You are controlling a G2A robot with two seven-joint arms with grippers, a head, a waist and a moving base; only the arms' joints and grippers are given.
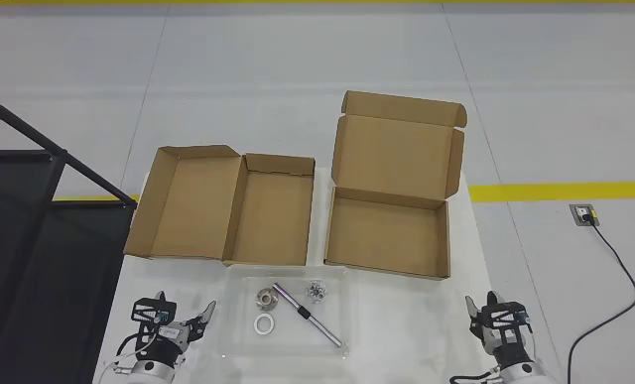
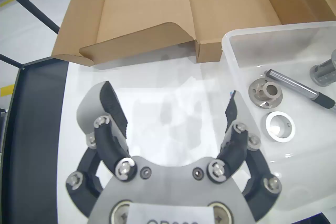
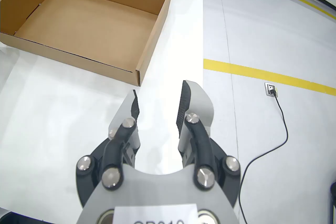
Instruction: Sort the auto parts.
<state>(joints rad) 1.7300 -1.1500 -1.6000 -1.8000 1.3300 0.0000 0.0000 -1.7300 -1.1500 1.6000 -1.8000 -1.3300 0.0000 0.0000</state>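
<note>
Tray (image 1: pixel 241 287) sits on white table (image 1: pixel 397 320) amid grey floor (image 1: pixel 298 76).

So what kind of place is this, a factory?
Probably a factory or warehouse work area: a grey floor with a yellow line, open cardboard boxes on a white table, and a clear tray of metal parts.

I see matt cardboard boxes (image 1: pixel 273 220), a clear smooth plastic tray (image 2: pixel 262 30), a polished metal rod (image 2: pixel 291 84), a glossy table (image 2: pixel 157 104).
</note>
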